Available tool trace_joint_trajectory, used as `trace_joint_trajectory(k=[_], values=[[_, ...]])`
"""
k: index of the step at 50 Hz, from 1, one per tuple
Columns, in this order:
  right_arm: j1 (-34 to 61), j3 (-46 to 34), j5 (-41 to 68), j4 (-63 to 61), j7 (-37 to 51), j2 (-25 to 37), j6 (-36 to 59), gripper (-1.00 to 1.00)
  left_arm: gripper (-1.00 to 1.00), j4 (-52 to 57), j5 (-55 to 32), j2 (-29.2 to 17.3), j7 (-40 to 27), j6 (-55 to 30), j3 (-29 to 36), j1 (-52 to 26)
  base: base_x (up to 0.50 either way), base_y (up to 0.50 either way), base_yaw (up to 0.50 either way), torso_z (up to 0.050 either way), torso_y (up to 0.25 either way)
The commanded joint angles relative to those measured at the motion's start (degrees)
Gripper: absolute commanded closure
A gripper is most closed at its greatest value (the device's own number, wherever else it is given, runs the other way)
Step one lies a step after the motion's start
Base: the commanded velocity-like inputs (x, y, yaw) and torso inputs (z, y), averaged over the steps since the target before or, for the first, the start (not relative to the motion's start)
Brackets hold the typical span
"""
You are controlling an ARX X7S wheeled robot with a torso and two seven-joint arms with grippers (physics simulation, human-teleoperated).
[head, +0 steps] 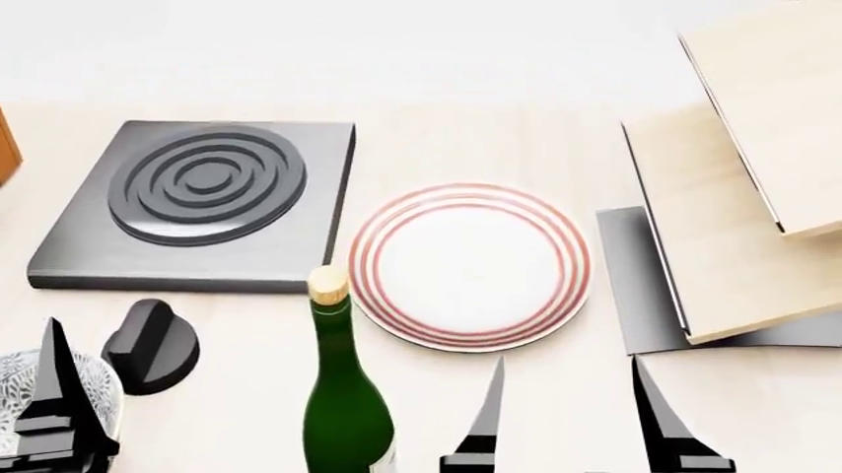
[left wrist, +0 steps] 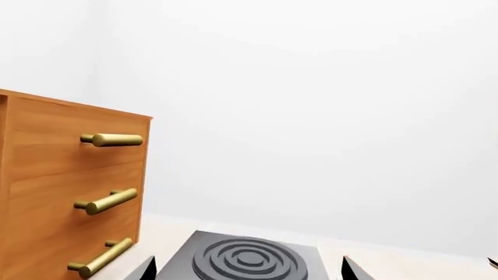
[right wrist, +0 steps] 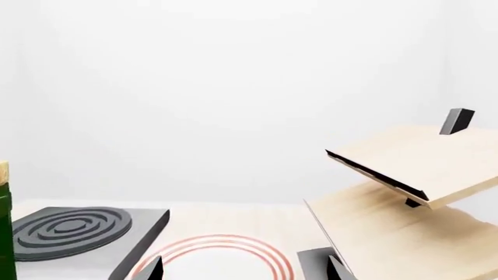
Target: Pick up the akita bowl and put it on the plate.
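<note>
Your left pincer (head: pixel 59 394): over the akita bowl (head: pixel 20 389) at the desk's (head: pixel 526 128) near-left edge, grip apparently unclosed. Right pincer (head: pixel 579 404): released, near the plate (head: pixel 468 264).

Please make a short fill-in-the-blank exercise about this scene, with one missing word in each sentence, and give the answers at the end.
1. The plate has thin concentric rings of ______ colour around its rim.
2. In the head view, the green bottle has a ______ in its neck.
3. The wooden cabinet in the left wrist view shows ______ brass handles.
4. The plate lies between the stove burner and the wooden ______.

Missing words: red; cork; three; rack
</note>
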Motion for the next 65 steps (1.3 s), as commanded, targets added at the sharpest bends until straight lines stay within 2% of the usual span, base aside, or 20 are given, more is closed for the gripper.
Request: trace_joint_trajectory(k=[1, 65], values=[[0.11, -0.25, 0.09, 0.17, 0.12, 0.12, -0.16, -1.0, -1.0, -0.04, -0.07, -0.2, -0.24, 0.18, 0.19, 0.02, 0.1, 0.0, 0.0, 0.0, 0.0], [0.09, -2.11, -0.29, 0.69, 1.05, 0.94, -1.56, -1.0, -1.0, -0.83, -0.76, -1.16, -1.25, 1.26, 1.01, 0.09, 0.04, -0.02, 0.0, 0.0, 0.0]])
